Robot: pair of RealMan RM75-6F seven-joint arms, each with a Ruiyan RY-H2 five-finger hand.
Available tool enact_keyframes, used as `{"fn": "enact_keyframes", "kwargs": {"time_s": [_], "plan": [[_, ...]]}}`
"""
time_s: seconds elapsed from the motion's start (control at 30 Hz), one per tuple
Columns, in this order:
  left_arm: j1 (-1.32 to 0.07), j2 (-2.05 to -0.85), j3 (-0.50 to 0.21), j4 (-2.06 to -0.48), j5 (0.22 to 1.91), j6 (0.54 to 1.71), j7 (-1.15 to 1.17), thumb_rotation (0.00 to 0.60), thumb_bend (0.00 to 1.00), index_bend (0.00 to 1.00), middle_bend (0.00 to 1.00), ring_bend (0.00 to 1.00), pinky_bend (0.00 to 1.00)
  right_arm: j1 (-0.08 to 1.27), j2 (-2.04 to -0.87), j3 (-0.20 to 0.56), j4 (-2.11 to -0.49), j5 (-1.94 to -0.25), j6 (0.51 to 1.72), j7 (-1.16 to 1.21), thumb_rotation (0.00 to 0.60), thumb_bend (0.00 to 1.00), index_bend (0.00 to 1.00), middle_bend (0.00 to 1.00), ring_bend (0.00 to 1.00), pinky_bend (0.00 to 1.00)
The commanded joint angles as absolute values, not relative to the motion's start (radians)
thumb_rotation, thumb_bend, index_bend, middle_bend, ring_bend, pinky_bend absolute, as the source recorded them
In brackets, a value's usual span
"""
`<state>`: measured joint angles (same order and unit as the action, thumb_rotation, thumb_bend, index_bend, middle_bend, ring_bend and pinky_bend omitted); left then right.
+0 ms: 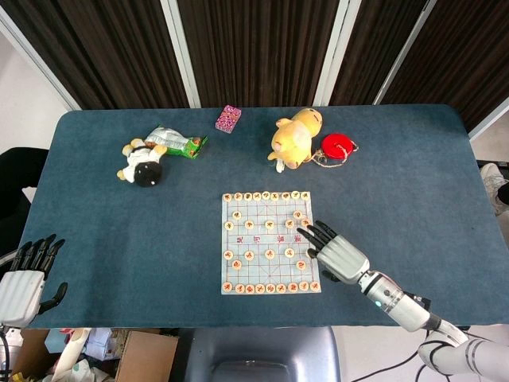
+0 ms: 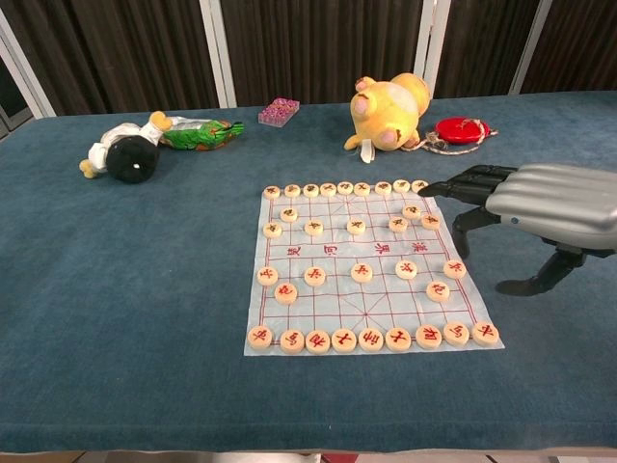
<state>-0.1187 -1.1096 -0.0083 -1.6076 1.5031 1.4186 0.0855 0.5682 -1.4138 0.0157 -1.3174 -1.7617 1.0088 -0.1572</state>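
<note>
As the head view looks down on the blue worktop (image 1: 119, 231), the right hand (image 1: 338, 256) hovers with its fingers spread wide and holding nothing, its fingertips (image 1: 303, 233) reaching over the right edge of the Chinese chess board (image 1: 269, 242). Round chess pieces (image 1: 301, 264) lie just beside and under those fingertips, and more fill the rows to the hand's left. Well beyond the hand, towards the far edge, lie a yellow plush toy (image 1: 293, 138) and, just beside it, a red round pouch (image 1: 337, 146). Farther off to the hand's left are a pink patterned box (image 1: 228, 118), a green packet (image 1: 176, 141) and a black-haired doll (image 1: 141, 163). The left hand (image 1: 24, 282) rests off the near left corner of the worktop, fingers apart and holding nothing, well apart from every object.

In the chest view, the right hand (image 2: 525, 207) enters from the right, fingers splayed above the board's (image 2: 337, 280) right side, with its thumb lowered near the worktop beside the chess pieces (image 2: 439, 290). Behind the hand sit the plush toy (image 2: 390, 112) and the red pouch (image 2: 461, 129). The left hand does not show here.
</note>
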Motion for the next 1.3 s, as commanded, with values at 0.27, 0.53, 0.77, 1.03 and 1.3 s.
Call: {"fn": "enact_keyframes", "kwargs": {"time_s": [0.27, 0.53, 0.77, 1.03, 1.3], "plan": [[-0.117, -1.104, -0.011, -1.61, 1.497, 1.422, 0.077, 0.6, 0.38, 0.0, 0.0, 0.0, 0.02, 0.625, -1.488, 0.013, -1.263, -1.724, 0.948, -0.202, 0.6, 0.38, 0.54, 0.05, 0.0, 0.0], [-0.114, -1.106, -0.017, -1.613, 1.482, 1.424, 0.081, 0.6, 0.38, 0.0, 0.0, 0.0, 0.02, 0.644, -1.524, 0.006, -1.233, -1.713, 0.933, -0.2, 0.6, 0.38, 0.56, 0.06, 0.0, 0.0], [-0.11, -1.103, -0.017, -1.616, 1.482, 1.431, 0.082, 0.6, 0.38, 0.0, 0.0, 0.0, 0.02, 0.662, -1.55, -0.001, -1.207, -1.704, 0.933, -0.197, 0.6, 0.41, 0.58, 0.06, 0.0, 0.0], [-0.107, -1.1, -0.018, -1.617, 1.483, 1.436, 0.078, 0.6, 0.37, 0.0, 0.0, 0.0, 0.02, 0.673, -1.561, -0.009, -1.207, -1.69, 0.934, -0.212, 0.6, 0.41, 0.61, 0.07, 0.0, 0.0], [-0.107, -1.099, -0.018, -1.616, 1.484, 1.436, 0.078, 0.6, 0.37, 0.0, 0.0, 0.0, 0.02, 0.679, -1.565, -0.011, -1.21, -1.67, 0.934, -0.235, 0.6, 0.42, 0.64, 0.08, 0.0, 0.0]]}}
